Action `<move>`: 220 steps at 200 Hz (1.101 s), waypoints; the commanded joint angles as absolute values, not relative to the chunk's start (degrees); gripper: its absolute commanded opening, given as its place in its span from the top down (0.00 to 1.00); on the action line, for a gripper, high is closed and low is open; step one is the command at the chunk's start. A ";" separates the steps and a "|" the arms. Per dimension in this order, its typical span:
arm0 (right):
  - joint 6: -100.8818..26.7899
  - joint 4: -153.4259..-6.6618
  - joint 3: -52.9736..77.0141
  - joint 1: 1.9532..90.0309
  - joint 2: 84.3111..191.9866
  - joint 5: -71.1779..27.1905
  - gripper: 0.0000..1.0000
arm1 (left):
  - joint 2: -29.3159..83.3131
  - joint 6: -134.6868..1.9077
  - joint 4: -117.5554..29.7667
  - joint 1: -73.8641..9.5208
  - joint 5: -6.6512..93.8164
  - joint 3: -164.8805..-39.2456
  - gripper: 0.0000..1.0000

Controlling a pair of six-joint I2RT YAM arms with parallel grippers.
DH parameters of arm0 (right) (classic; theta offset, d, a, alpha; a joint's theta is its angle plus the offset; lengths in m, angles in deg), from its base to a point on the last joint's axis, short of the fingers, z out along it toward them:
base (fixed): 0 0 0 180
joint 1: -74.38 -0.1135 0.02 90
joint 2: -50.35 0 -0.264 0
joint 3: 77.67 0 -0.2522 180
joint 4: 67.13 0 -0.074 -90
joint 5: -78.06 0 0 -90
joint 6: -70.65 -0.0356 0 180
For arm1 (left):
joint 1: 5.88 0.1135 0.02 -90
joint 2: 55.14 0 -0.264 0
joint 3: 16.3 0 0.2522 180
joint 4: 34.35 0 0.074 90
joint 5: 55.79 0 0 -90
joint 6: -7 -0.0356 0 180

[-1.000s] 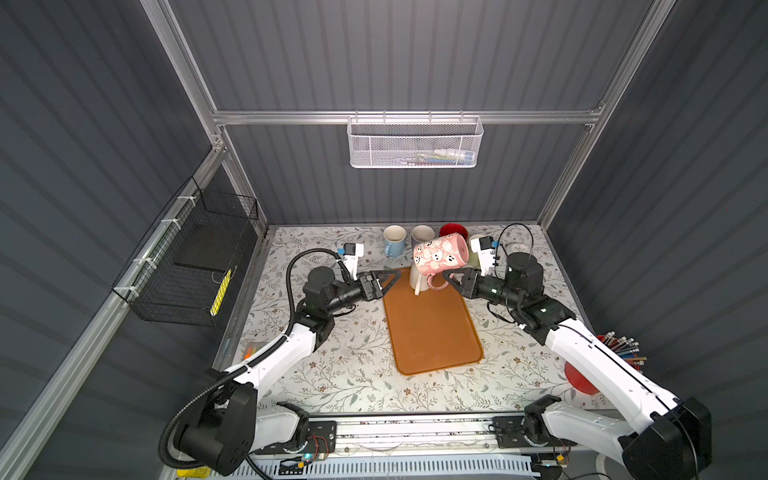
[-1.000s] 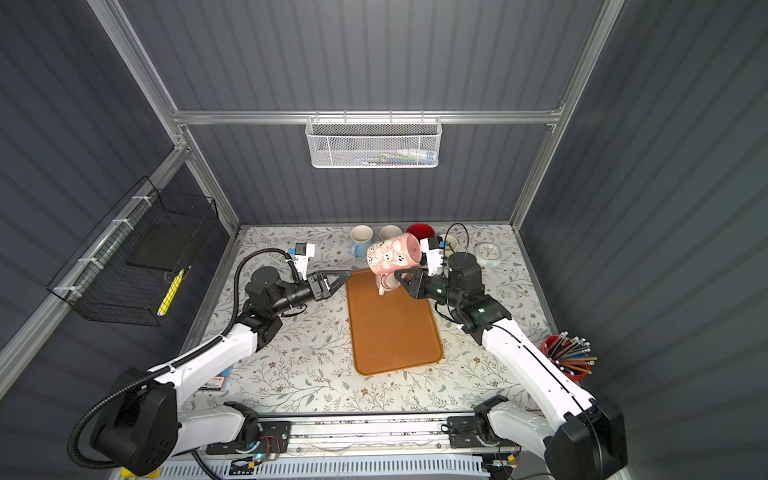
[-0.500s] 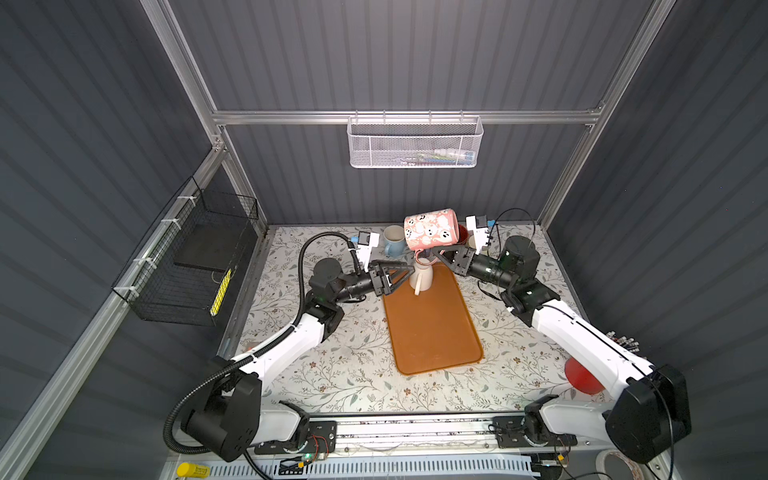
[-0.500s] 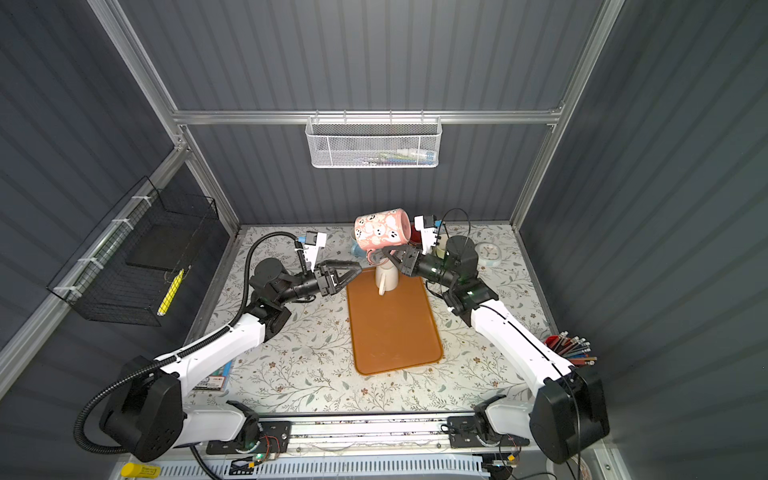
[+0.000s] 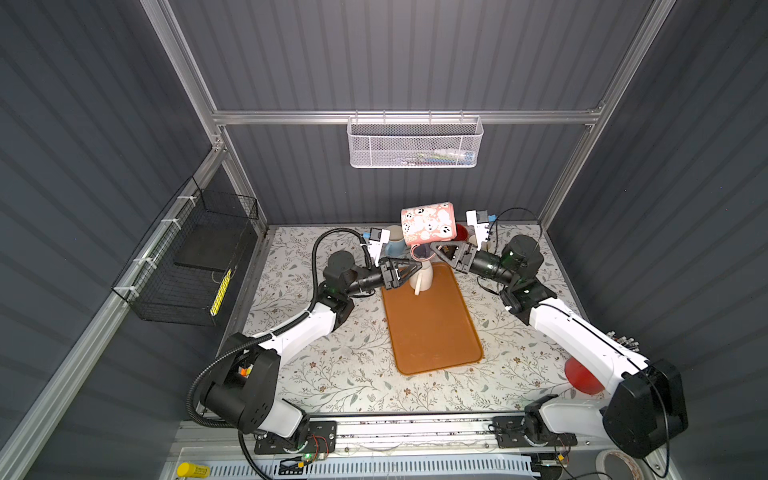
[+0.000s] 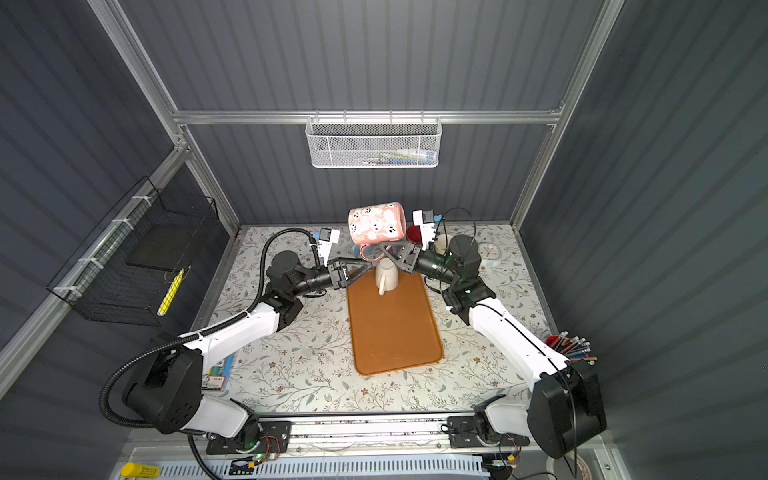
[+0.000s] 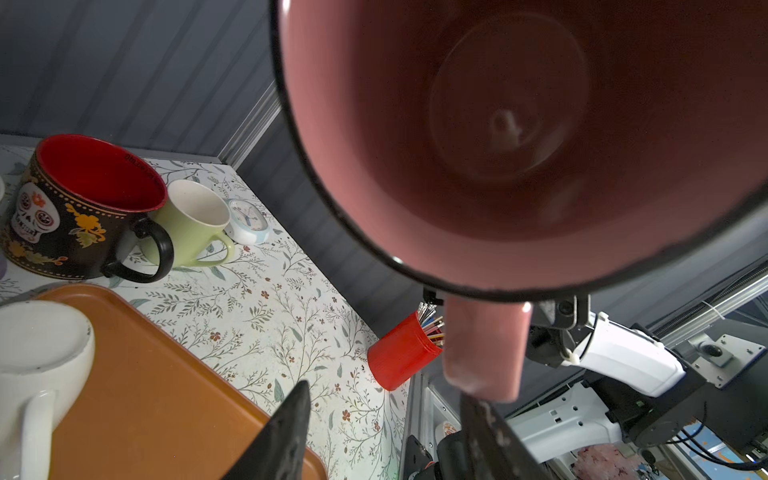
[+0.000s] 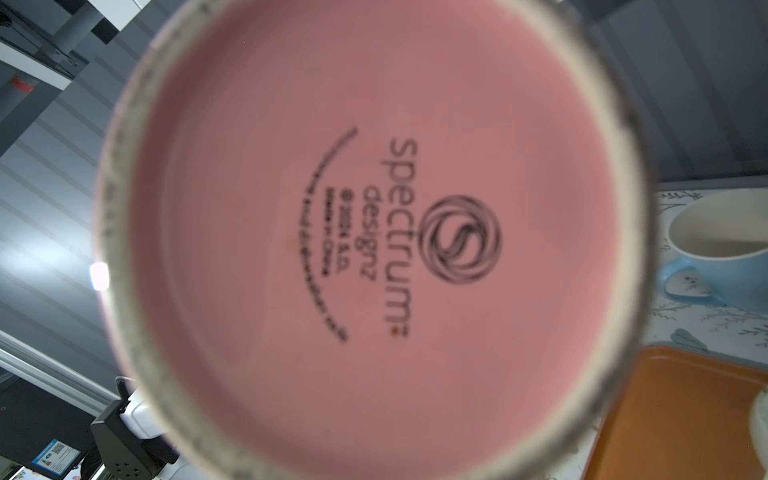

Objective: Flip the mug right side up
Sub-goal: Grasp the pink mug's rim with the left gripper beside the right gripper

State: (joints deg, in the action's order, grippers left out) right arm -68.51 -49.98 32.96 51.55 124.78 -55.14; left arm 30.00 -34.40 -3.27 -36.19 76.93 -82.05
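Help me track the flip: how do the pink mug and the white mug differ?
The pink mug hangs aloft on its side; the white mug stands upside down on the orange tray. The pink mug shows ghost prints; the white mug is plain. Both have handles.

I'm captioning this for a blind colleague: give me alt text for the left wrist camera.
A pink mug, held in the air, fills the view, its open mouth toward the camera, its handle close to the open left gripper. Beyond, a floral table holds a black skull mug, a green mug and an orange tray.
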 commanded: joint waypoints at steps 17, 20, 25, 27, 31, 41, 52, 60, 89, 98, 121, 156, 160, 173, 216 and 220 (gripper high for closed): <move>-69.31 -39.86 34.46 51.62 122.77 -57.73 1.00 | 30.49 -32.58 2.25 -36.62 77.08 -85.91 0.45; -69.34 -39.78 34.62 51.61 122.83 -57.73 1.00 | 30.49 -32.43 2.52 -36.60 77.29 -86.00 0.45; -69.32 -39.66 34.82 51.69 122.79 -57.73 1.00 | 30.48 -32.22 2.98 -36.69 77.51 -86.01 0.45; -69.32 -39.67 34.95 51.63 122.82 -57.67 1.00 | 30.46 -32.16 3.20 -36.77 77.56 -86.04 0.45; -69.28 -39.58 35.09 51.61 122.69 -57.60 1.00 | 30.48 -32.08 3.48 -36.89 77.78 -86.16 0.44; -69.26 -39.59 35.22 51.61 122.56 -57.47 1.00 | 30.39 -32.10 3.74 -37.20 78.23 -86.24 0.42; -69.10 -39.62 35.31 51.70 122.38 -57.47 1.00 | 30.14 -32.27 3.74 -37.56 78.76 -86.01 0.35; -68.99 -39.71 35.23 51.70 122.26 -57.47 1.00 | 29.87 -32.51 3.74 -37.70 78.78 -85.68 0.27; -69.12 -39.68 35.20 51.66 122.38 -58.08 1.00 | 28.59 -33.25 3.33 -37.70 77.39 -84.55 0.22; -69.47 -39.32 35.31 51.63 122.42 -58.37 1.00 | 28.55 -33.36 2.84 -37.69 77.28 -84.70 0.27; -70.14 -37.90 36.21 51.66 122.19 -58.69 1.00 | 28.86 -33.34 2.51 -37.70 76.70 -85.16 0.40; -70.99 -36.10 38.09 51.33 122.32 -59.91 1.00 | 29.10 -32.97 3.11 -37.69 75.45 -85.03 0.54; -71.11 -35.87 38.32 51.30 122.34 -59.93 1.00 | 29.09 -32.91 3.17 -37.70 75.26 -85.01 0.56; -71.31 -35.22 39.29 51.18 122.39 -59.93 1.00 | 29.03 -32.73 3.47 -37.65 75.09 -84.99 0.63; -71.32 -34.54 40.23 51.05 123.10 -60.02 1.00 | 28.22 -33.05 2.55 -37.68 74.11 -84.56 1.00; -71.37 -34.43 40.28 51.07 123.20 -60.02 1.00 | 27.96 -33.25 2.37 -37.62 73.90 -84.34 1.00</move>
